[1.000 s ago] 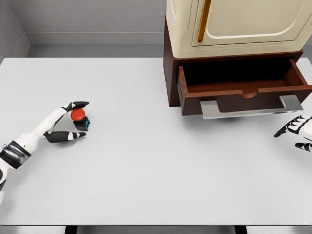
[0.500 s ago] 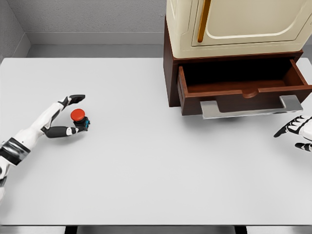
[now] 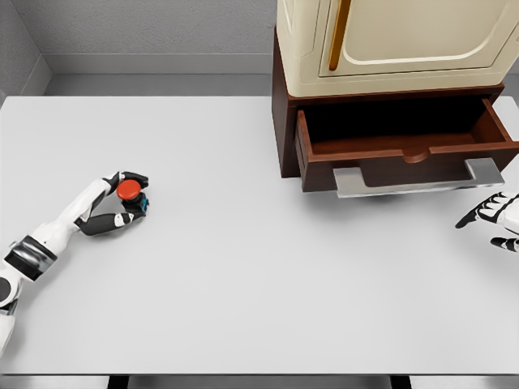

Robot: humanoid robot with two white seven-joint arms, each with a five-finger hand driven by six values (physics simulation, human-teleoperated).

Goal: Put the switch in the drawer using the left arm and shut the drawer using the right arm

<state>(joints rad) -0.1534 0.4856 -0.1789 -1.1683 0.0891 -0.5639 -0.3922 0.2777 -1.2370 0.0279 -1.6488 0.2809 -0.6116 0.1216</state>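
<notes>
We see our left hand (image 3: pixel 113 203) at the counter's (image 3: pixel 243 267) left side, its fingers (image 3: pixel 134 177) curled around the red-capped switch (image 3: pixel 130 193) from above and below; whether it is lifted we cannot tell. The open drawer (image 3: pixel 405 142) lies well apart to the right, with bare counter between. Our right hand (image 3: pixel 495 217) rests just below the drawer's handle (image 3: pixel 418 180), fingers relaxed and empty.

simulated test room | plain white table (image 3: pixel 243 284) | grey walls (image 3: pixel 146 28)
</notes>
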